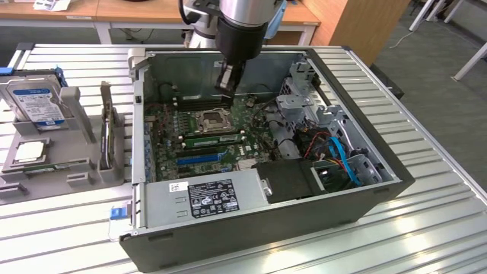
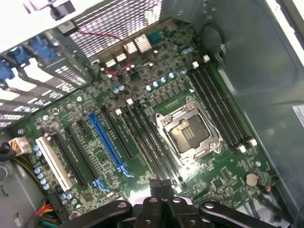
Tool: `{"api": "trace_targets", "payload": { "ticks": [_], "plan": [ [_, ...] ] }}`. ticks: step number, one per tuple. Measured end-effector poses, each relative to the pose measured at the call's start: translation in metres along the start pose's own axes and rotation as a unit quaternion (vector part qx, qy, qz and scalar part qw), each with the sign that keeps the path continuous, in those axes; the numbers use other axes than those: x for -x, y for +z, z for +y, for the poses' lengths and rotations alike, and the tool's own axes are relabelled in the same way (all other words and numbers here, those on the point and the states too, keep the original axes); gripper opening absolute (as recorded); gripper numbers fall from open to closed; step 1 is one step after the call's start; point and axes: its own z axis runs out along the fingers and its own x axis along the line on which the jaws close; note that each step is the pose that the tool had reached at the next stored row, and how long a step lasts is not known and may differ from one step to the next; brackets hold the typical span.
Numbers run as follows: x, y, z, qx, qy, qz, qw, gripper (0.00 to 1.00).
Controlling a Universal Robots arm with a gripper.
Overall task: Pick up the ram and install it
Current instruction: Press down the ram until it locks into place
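Gripper (image 2: 159, 186) jaws closed on themselves, over the motherboard (image 2: 142, 95).
ram (image 1: 55, 167) lies in grey tray (image 1: 84, 171), exterior view's left, well apart; arm (image 1: 242, 28) points down into PC case (image 1: 365, 200).

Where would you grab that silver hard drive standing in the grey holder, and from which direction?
Take the hard drive by its upper end, pinching its front and back faces, coming down from above. It stands nearly upright in the grey holder, which hugs its lower part and one side, so the top edge is probably the freest part.
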Motion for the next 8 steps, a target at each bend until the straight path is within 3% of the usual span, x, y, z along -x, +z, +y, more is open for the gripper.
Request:
{"api": "trace_targets", "payload": {
  "ticks": [8],
  "plan": [
    [0.0,0.0,0.0,-0.0027,0.051,-0.0028,0.9987,0.1]
  ]
}}
